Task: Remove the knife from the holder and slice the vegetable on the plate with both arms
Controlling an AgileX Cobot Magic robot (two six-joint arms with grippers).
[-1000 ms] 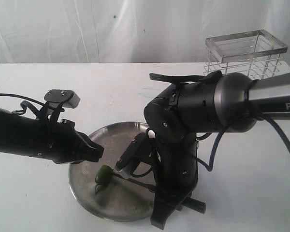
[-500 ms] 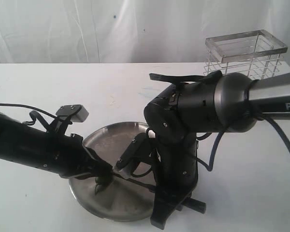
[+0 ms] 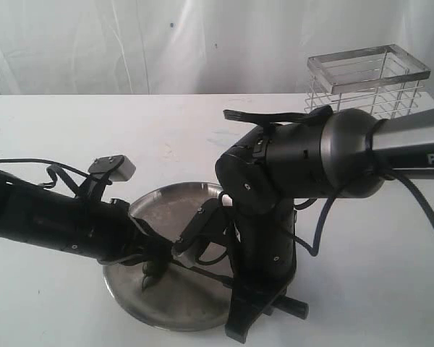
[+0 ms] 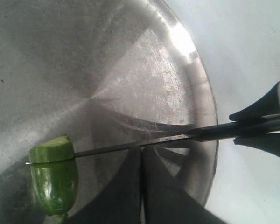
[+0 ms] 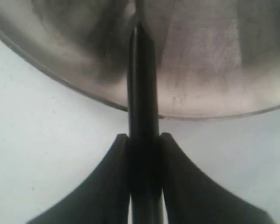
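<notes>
Your stock by colour: vegetable [image 4: 53,182], glossy green, paler green on its top face; plate [image 4: 177,84], brushed silver steel; knife [image 4: 130,145], dark blade, black handle; holder [image 3: 369,76], silver wire; left arm [image 3: 50,217], black; right arm [image 3: 296,166], black with 1 grey segment, white lettering; table [image 3: 166,123], white.

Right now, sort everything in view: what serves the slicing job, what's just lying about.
Job: knife, vegetable, plate, holder, right end effector gripping the knife.
Just there: table, white curtain.
</notes>
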